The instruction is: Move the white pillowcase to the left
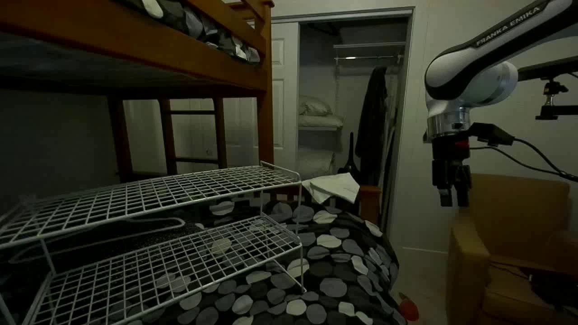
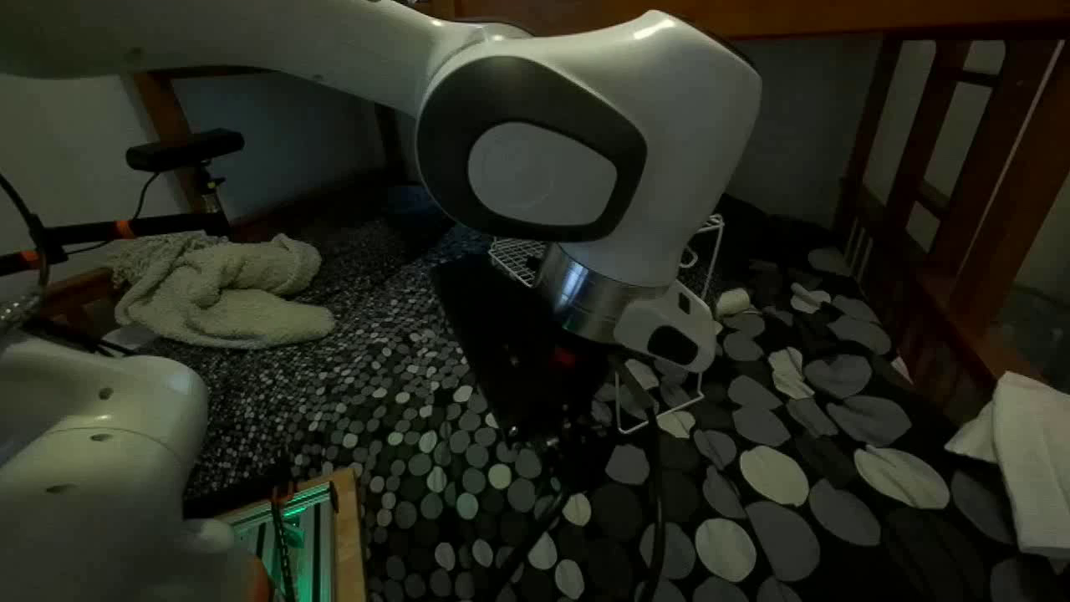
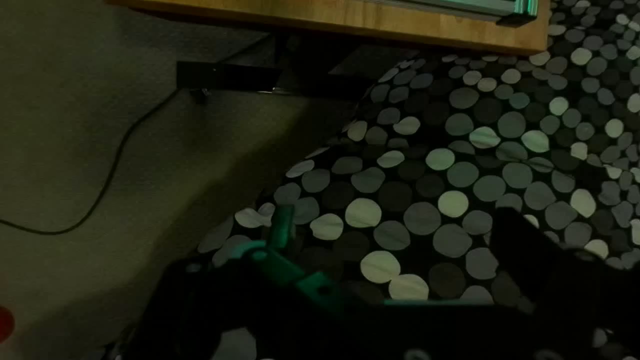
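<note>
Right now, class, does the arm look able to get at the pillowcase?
Probably yes: the end effector is open, and in an exterior view it appears right of the pillowcase, with the rack to the left, not between them. Whether the reach suffices, I can't tell.

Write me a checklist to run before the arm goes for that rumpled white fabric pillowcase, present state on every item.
1. Black two-finger gripper open: ok; its fingers stand apart in the wrist view.
2. Gripper unloaded: ok; only the black bedspread with grey and white dots shows between the fingers.
3. Rumpled white fabric pillowcase located: ok; it shows in both exterior views.
4. Gripper lined up over the pillowcase: not ok; the pillowcase is absent from the wrist view.
5. Pillowcase clear of the two-tier white wire-grid rack: ok; bedspread shows between them in an exterior view.
6. Pillowcase free underneath: cannot tell; its underside is hidden.
</note>
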{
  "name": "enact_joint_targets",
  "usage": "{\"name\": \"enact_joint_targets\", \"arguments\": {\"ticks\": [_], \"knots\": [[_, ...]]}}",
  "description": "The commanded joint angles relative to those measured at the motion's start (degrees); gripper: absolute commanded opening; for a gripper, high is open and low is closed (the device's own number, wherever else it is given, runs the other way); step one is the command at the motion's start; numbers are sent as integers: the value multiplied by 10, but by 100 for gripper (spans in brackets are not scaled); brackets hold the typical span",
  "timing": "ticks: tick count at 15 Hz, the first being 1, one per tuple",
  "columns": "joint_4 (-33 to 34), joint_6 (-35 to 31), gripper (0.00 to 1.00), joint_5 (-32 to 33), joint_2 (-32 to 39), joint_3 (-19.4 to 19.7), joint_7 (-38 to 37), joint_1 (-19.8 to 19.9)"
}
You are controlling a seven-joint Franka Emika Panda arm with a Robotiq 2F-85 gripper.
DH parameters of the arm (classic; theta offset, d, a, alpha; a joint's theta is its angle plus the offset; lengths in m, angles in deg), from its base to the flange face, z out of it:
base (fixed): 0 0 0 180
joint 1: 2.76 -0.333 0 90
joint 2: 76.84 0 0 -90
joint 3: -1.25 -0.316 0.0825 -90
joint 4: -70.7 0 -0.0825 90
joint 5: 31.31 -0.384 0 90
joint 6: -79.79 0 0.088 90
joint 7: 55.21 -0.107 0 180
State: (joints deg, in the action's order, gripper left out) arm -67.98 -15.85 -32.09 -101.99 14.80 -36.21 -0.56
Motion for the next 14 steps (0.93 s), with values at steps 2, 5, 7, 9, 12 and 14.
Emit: {"name": "enact_joint_targets", "arguments": {"ticks": [2,5,7,9,12,14], "knots": [[1,2,100,-4,1,-10,4,11],[1,2,100,-4,1,-10,4,11],[1,2,100,-4,1,-10,4,11],[13,-55,100,6,30,-21,-26,15],[35,-200,100,29,80,-34,-51,19],[54,-300,100,60,125,-43,-61,22]]}}
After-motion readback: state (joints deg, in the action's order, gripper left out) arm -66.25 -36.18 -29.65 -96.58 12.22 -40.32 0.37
